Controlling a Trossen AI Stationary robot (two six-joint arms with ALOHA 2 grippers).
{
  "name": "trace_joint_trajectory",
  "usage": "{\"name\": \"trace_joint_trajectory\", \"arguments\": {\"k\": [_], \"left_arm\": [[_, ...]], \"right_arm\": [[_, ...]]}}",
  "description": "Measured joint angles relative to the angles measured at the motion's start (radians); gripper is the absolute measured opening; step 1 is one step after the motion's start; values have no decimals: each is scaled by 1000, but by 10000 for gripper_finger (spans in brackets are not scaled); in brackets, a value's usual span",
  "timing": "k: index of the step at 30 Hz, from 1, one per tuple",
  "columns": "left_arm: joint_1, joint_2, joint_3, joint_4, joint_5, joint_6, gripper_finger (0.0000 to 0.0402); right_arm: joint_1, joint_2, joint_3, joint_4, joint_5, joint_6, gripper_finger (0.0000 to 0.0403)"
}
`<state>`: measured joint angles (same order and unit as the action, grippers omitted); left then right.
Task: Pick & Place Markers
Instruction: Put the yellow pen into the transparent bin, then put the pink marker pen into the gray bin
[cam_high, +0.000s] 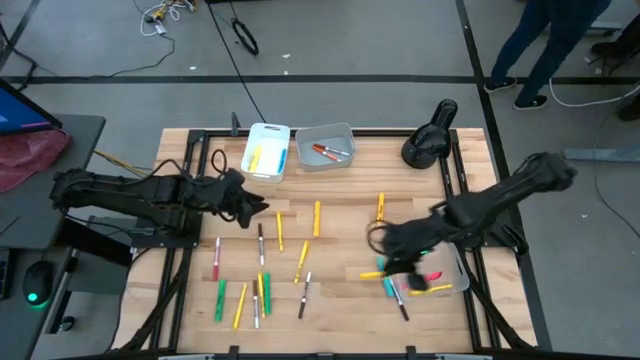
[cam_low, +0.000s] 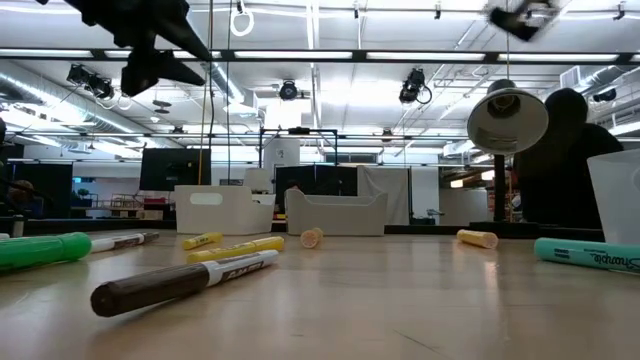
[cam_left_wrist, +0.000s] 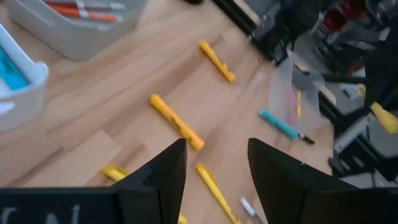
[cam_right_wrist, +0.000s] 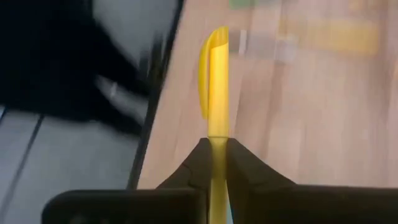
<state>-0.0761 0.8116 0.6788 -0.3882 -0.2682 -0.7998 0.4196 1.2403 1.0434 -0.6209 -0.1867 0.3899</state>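
Binned: a few markers are seen in the white bin (cam_high: 266, 152) and grey bin (cam_high: 326, 146).
Left: many markers (cam_high: 262, 280) are still scattered on the tabletop (cam_high: 340, 215).
Right gripper (cam_right_wrist: 217, 148): fingers are clamped on a yellow marker (cam_right_wrist: 216, 81).
Left gripper (cam_left_wrist: 217, 165): fingers are held apart, empty.

I'm seeing a yellow marker (cam_right_wrist: 212, 93) between my dark fingers (cam_right_wrist: 244, 163), over a pale wood-grain bench (cam_high: 340, 215). A white bin (cam_high: 266, 151) is showing yellow and blue; a grey bin (cam_high: 325, 146) is showing orange-red markers (cam_high: 328, 152).

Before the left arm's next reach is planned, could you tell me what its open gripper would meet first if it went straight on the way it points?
Probably the yellow marker lying slantwise on the wooden table, just ahead of the left gripper's open jaws, though depth is unclear.
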Motion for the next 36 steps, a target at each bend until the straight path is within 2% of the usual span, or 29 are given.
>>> {"name": "trace_joint_trajectory", "arguments": {"k": [4,7,10,16,21,25,28,32,36], "left_arm": [[0,0,0,40,-76,0,177],[0,0,0,48,-139,4,177],[1,0,0,48,-188,11,177],[1,0,0,52,-218,2,177],[1,0,0,53,-218,-3,177],[1,0,0,56,-218,-25,177],[1,0,0,56,-211,-31,177],[1,0,0,56,-185,-34,177],[1,0,0,55,-124,-50,177]], "right_arm": [[15,-130,1,-359,-85,59,22],[37,-153,0,-592,-89,39,21],[53,-137,-12,-714,-62,-32,21],[54,-73,-184,-589,-129,-130,21],[53,2,-292,-426,-111,-119,23],[53,43,-316,-284,-110,-77,41],[53,59,-324,-240,-95,-42,61],[53,54,-324,-242,-78,22,95],[53,30,-284,-293,-141,49,132]]}}
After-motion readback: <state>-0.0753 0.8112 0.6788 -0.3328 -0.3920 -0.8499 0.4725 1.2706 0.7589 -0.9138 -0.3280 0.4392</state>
